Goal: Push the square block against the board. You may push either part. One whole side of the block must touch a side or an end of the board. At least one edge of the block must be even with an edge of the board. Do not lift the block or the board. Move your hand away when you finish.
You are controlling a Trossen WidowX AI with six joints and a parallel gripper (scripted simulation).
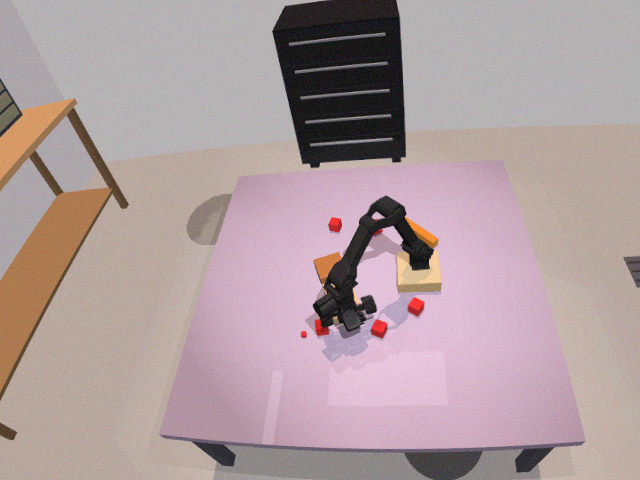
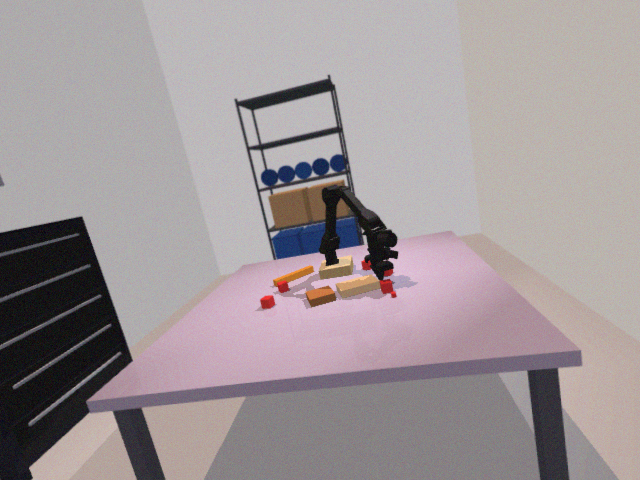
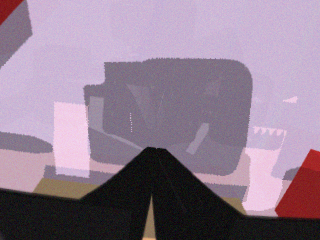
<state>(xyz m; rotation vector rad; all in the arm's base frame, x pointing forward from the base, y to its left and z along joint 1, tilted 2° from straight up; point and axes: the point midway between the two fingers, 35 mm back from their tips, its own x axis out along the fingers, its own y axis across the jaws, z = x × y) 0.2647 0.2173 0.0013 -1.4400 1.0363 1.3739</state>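
Note:
The square block is a flat orange-brown block [image 1: 327,265] [image 2: 320,297]. The board is a longer pale tan piece [image 2: 357,286] [image 3: 65,189]. They lie close end to end on the table; the arm hides much of the board in the top view, and whether they touch fully or have even edges cannot be told. My gripper [image 2: 382,276] [image 3: 154,157] is shut and empty, low over the board's end away from the block. Its fingertips' exact height and any contact with the board are unclear.
Red cubes [image 1: 321,327] [image 1: 378,328] [image 1: 416,306] [image 3: 302,192] lie around the gripper and arm, with a tiny red cube [image 1: 303,334] [image 2: 393,294]. Another red cube [image 1: 334,224] [image 2: 267,301] lies beyond the block. An orange bar [image 1: 424,233] [image 2: 293,276] lies near the arm's tan base [image 1: 418,285].

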